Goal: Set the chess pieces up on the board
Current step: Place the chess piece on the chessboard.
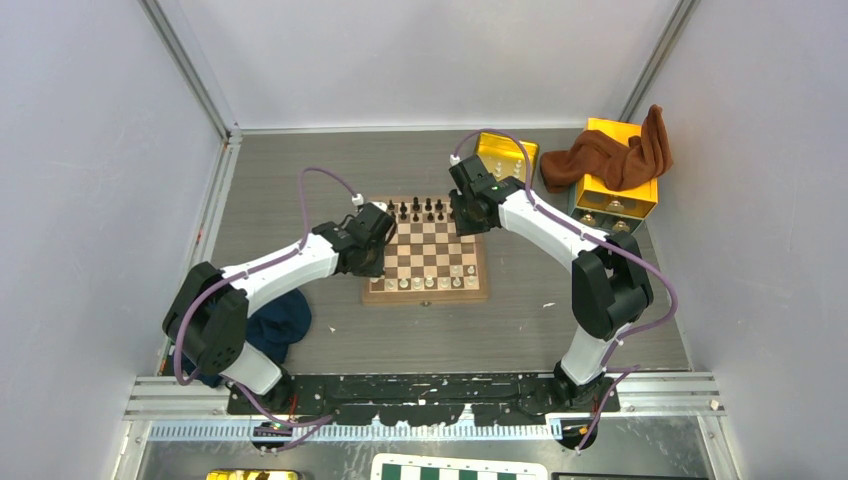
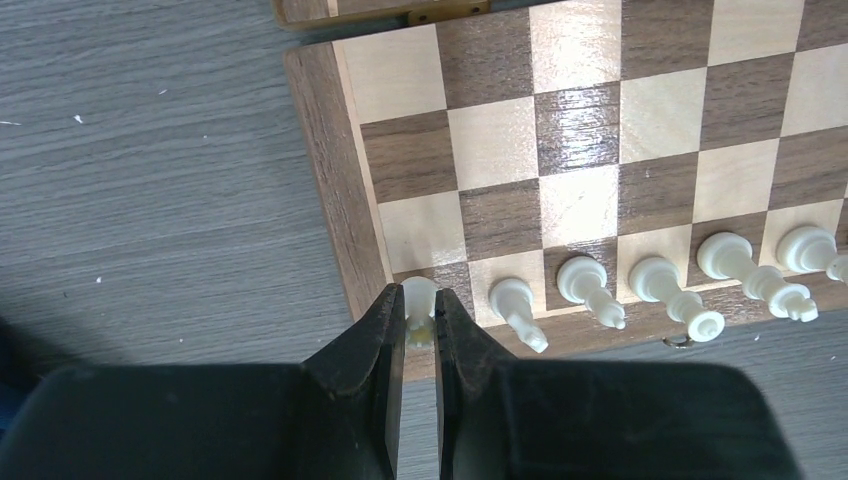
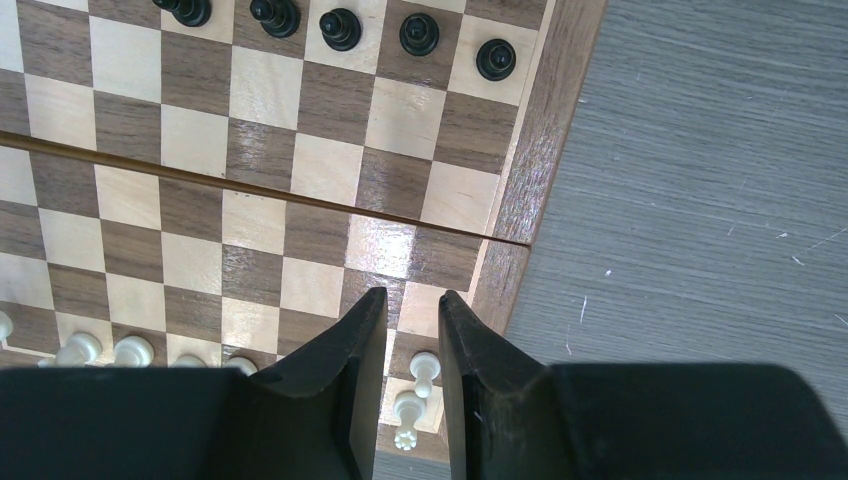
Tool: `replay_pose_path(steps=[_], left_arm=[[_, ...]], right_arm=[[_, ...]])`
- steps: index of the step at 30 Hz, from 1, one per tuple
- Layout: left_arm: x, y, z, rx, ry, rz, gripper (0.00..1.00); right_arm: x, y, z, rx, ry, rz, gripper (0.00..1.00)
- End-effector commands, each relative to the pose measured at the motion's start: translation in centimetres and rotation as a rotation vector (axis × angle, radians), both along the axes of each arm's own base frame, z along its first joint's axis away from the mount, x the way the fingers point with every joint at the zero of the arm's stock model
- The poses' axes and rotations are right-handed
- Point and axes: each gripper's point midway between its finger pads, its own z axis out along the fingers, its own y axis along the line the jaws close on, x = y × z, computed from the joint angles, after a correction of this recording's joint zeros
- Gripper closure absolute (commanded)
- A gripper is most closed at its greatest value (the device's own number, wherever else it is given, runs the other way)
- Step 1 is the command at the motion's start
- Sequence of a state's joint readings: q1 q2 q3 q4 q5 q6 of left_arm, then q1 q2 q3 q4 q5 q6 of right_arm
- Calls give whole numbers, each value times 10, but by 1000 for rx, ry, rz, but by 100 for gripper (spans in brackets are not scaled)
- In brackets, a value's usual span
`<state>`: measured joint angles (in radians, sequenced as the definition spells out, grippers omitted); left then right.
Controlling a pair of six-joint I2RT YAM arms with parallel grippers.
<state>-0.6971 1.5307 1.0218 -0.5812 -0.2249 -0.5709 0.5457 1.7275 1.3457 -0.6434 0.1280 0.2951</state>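
Note:
The board [image 1: 430,250] lies in the middle of the grey table. Dark chess pieces [image 1: 420,210] line its far row and cream ones [image 1: 425,283] its near row. My left gripper [image 1: 372,262] is down at the near left corner. In the left wrist view it [image 2: 420,302] is shut on a cream rook [image 2: 420,292] standing on the corner square, beside a row of cream pieces [image 2: 650,285]. My right gripper [image 3: 411,297] hangs open above the board's right side. A cream pawn [image 3: 425,370] and a cream rook [image 3: 408,418] stand far below its gap, untouched. Black pieces [image 3: 340,28] line the far row.
Two yellow boxes [image 1: 505,155] [image 1: 615,195] stand at the back right, a brown cloth [image 1: 610,155] draped over the larger one. A dark blue cloth [image 1: 275,330] lies by the left arm's base. A green-and-white checkered board [image 1: 460,470] shows at the bottom edge.

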Motion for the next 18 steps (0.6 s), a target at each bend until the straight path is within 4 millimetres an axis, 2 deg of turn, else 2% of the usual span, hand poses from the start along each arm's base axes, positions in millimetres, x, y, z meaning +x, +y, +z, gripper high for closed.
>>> replay_pose_path(steps=[1, 18], left_arm=[[2, -9, 13, -50, -43, -2, 95], [-4, -14, 6, -43, -33, -2, 95]], right_arm=[[8, 4, 26, 57, -72, -13, 69], [7, 4, 26, 51, -72, -5, 69]])
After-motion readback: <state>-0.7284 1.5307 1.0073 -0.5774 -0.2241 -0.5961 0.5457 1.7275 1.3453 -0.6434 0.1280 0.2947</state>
